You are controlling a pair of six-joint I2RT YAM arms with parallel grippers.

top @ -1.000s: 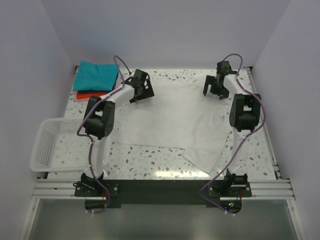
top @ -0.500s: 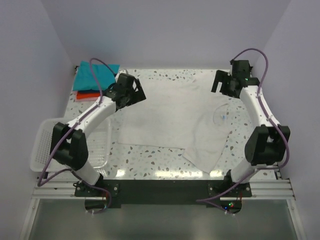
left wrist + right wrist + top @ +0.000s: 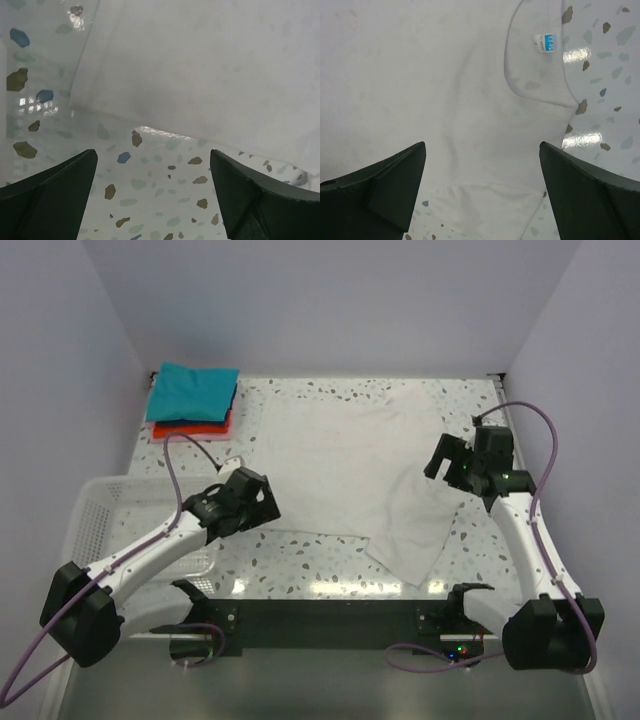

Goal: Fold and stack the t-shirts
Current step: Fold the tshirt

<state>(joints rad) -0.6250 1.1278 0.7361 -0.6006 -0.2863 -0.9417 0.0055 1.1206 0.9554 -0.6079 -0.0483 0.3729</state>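
A white t-shirt (image 3: 340,455) lies spread on the speckled table, one sleeve spread toward the front. A folded teal shirt (image 3: 192,392) rests on a red-orange shirt (image 3: 195,428) at the back left. My left gripper (image 3: 262,508) is open and empty, low over the bare table just off the white shirt's front left hem (image 3: 165,131). My right gripper (image 3: 447,462) is open and empty above the shirt's collar area; the neck label (image 3: 547,42) shows in the right wrist view.
A white mesh basket (image 3: 95,530) stands at the left front edge, partly under my left arm. White walls close the table in at the back and both sides.
Both arms have pulled back from the shirt's far corners toward the front. The left gripper moved to the front left hem, the right to the collar. Both are empty.
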